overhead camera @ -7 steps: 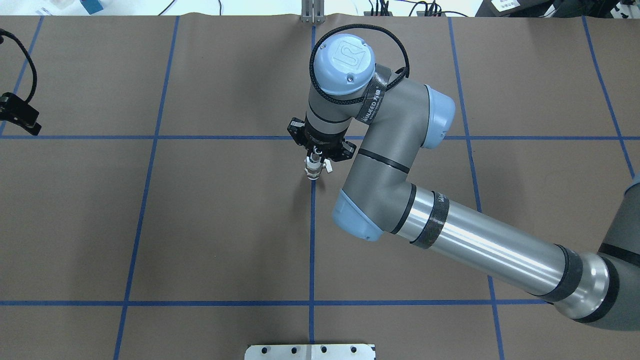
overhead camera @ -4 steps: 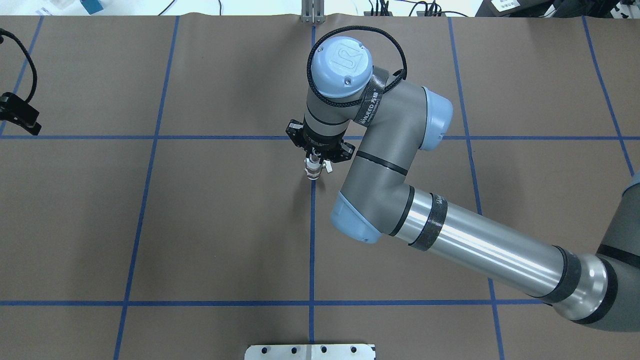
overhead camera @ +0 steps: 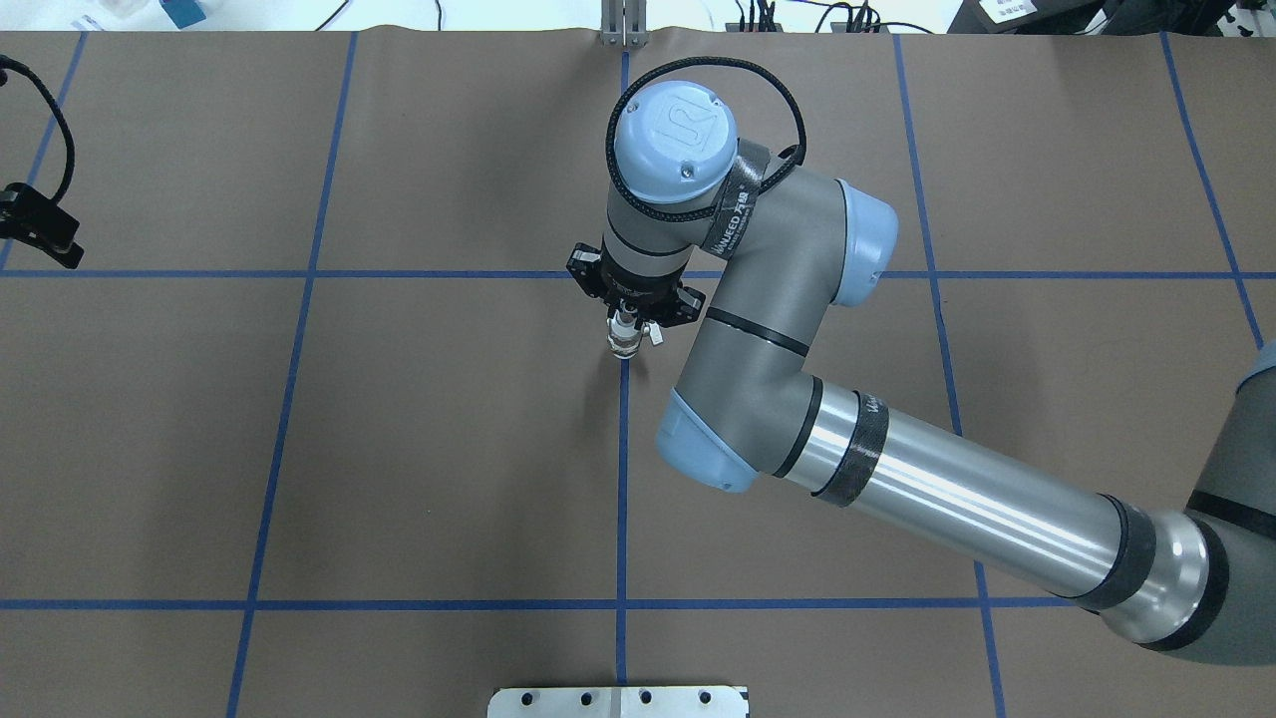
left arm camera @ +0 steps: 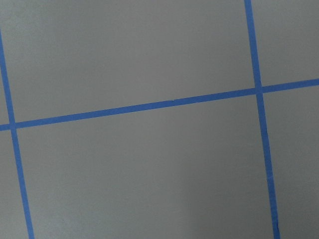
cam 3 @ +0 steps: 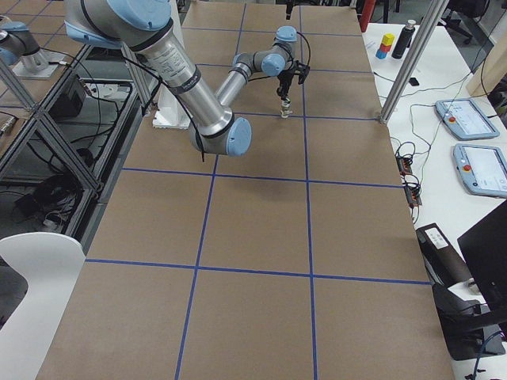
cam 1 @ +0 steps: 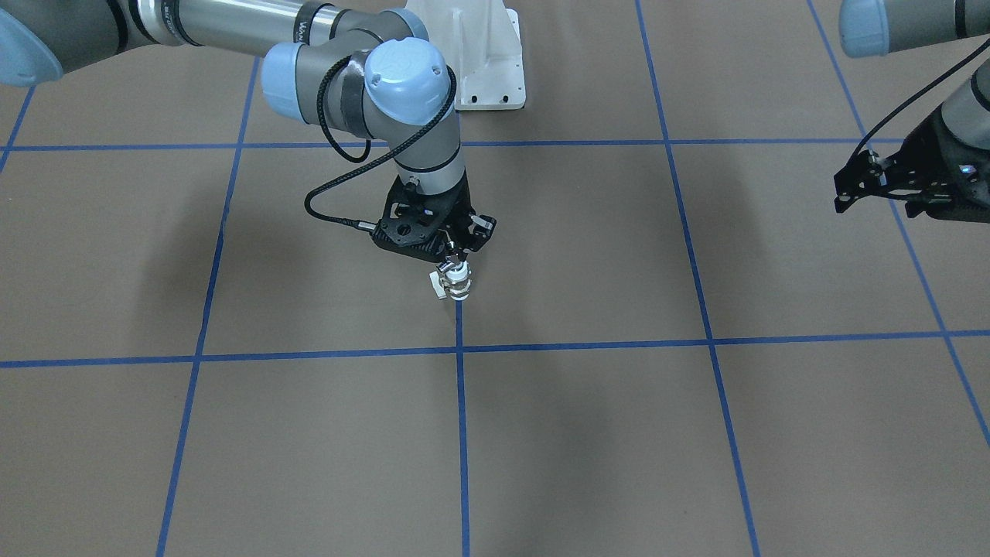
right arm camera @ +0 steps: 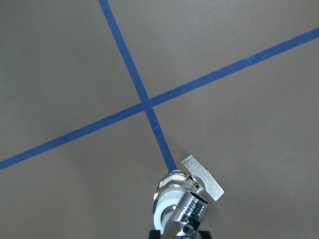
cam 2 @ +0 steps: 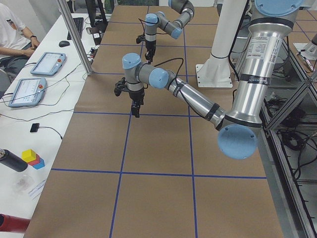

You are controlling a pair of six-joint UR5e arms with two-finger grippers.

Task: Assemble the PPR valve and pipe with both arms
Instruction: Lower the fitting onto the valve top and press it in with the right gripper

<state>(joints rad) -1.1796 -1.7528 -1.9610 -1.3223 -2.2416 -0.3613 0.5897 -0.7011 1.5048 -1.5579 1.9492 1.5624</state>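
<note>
Nearest the robot, a white bolted plate [overhead camera: 618, 701] is sitting at the edge of the brown-papered table [overhead camera: 449, 449], which is carrying a grid of blue tape [overhead camera: 622, 479]. The right arm [overhead camera: 957, 499] is reaching across it, and its wrist with the light-blue cap [overhead camera: 676, 128] is hiding most of the right gripper [overhead camera: 625, 321] from above. A black cable [overhead camera: 738, 63] is looping round that wrist. The gripper's fingers are pinching the top of the valve [overhead camera: 625, 340], which is standing upright over a tape line near the table's middle, its lever sticking out sideways. Whether its lower end is touching the paper I cannot tell. A black strap [overhead camera: 733, 211] is showing white lettering that seems to read "WANEED", and the cap is bearing a "UR" mark. Well apart, at the left edge, the left gripper [overhead camera: 38, 231] is hovering. Whether its fingers are spread I cannot tell. Farthest off, a metal post [overhead camera: 623, 25] and cables [overhead camera: 758, 15] are lining the back edge.
</note>
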